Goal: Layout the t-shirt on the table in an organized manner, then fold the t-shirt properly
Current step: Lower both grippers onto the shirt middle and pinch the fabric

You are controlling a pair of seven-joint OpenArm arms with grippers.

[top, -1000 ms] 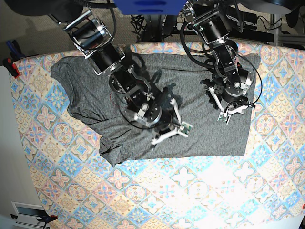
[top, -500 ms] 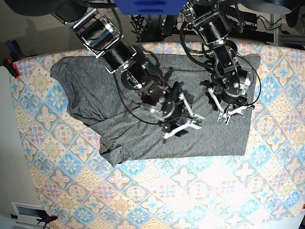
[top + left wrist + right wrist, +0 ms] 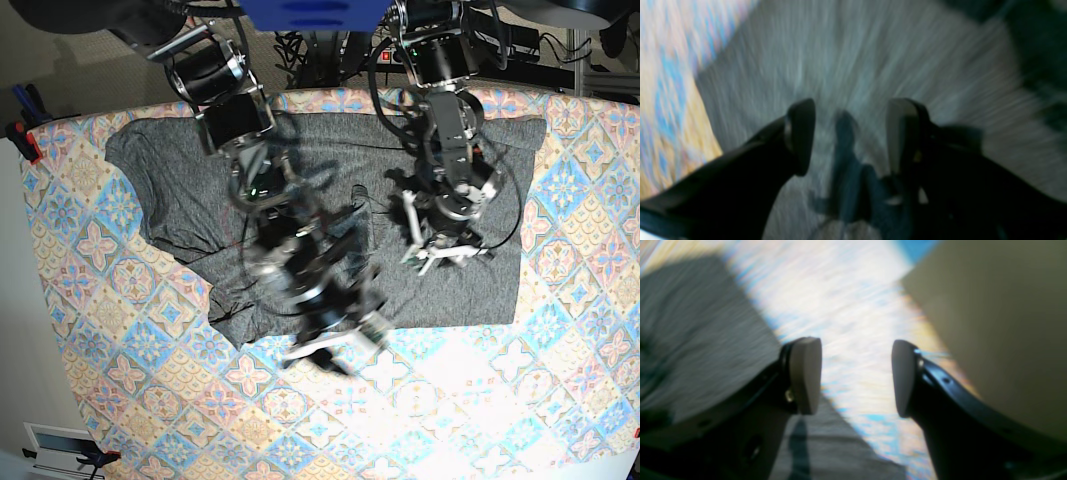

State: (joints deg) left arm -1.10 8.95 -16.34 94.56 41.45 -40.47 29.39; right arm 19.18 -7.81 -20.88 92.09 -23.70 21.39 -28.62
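**Over a patterned table, two robot arms above a grey t-shirt**

On the left of the overhead view, the arm carrying the right wrist camera reaches down from the top edge and stretches diagonally toward the near side. Its right gripper (image 3: 335, 345) is motion-blurred and sits over the t-shirt's lower hem, at the border between cloth and table (image 3: 480, 400). Seen from that wrist, its two dark grey fingertips (image 3: 805, 375) stand wide apart with nothing between them; the bright tablecloth shows through the gap.

Across the middle lies the t-shirt (image 3: 180, 200), dark heathered grey, spread mostly flat along the far half of the table. One sleeve points to the left, and a crumpled fold sits at the lower left corner.

On the right, the other arm drops almost straight down from the top. Its left gripper (image 3: 440, 250) hangs over the shirt's right half. From that wrist, the jaws are parted with only grey fabric below, gripping nothing.
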